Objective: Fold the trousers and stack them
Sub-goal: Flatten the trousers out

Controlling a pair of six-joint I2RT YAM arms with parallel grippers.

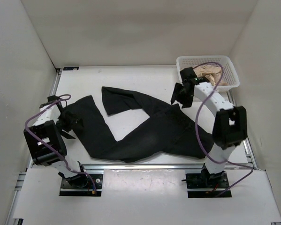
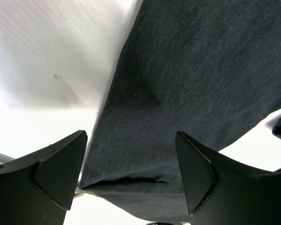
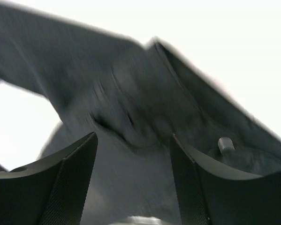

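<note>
The black trousers (image 1: 149,133) lie spread on the white table, waist toward the right, one leg running left to its hem and the other bent back toward the middle. My left gripper (image 1: 71,119) is open over the left leg's hem; the left wrist view shows the dark hem (image 2: 178,93) between the spread jaws. My right gripper (image 1: 178,96) is open above the waist end; the right wrist view shows crumpled waist fabric (image 3: 131,117) and the small metal button (image 3: 224,144) beside the right finger.
A white plastic basket (image 1: 229,65) holding a beige garment (image 1: 210,72) stands at the back right, just behind my right arm. White walls enclose the table on three sides. A metal rail (image 1: 145,165) runs along the near edge.
</note>
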